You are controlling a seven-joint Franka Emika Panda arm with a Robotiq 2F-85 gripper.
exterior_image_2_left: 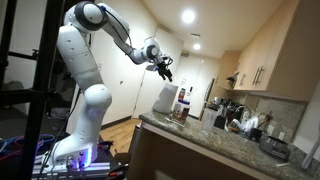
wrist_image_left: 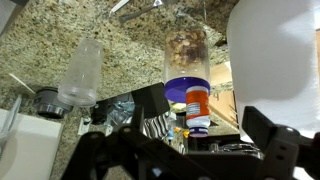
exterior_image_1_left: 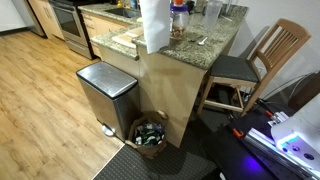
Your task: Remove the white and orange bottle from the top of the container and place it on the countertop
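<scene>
The white and orange bottle (exterior_image_1_left: pixel 178 8) stands upright on the lid of the container (exterior_image_1_left: pixel 178 28), a small jar on the granite countertop (exterior_image_1_left: pixel 190 48) beside the paper towel roll. The wrist view is upside down: there the bottle (wrist_image_left: pixel 197 105) hangs below the jar (wrist_image_left: pixel 187 55), which has a blue lid and brownish contents. My gripper (wrist_image_left: pixel 206 120) is open, its dark fingers (wrist_image_left: pixel 262 128) spread wide on either side of the bottle in the picture, with nothing between them. In an exterior view the gripper (exterior_image_2_left: pixel 163 68) hovers well above the counter (exterior_image_2_left: pixel 200 140) and touches nothing.
A tall paper towel roll (exterior_image_1_left: pixel 153 25) stands right beside the jar. A clear glass tumbler stands to the side of the jar, also in the wrist view (wrist_image_left: pixel 80 70). A steel pedal bin (exterior_image_1_left: pixel 105 95) and a basket (exterior_image_1_left: pixel 150 135) are on the floor, with a wooden chair (exterior_image_1_left: pixel 265 60) beside the counter.
</scene>
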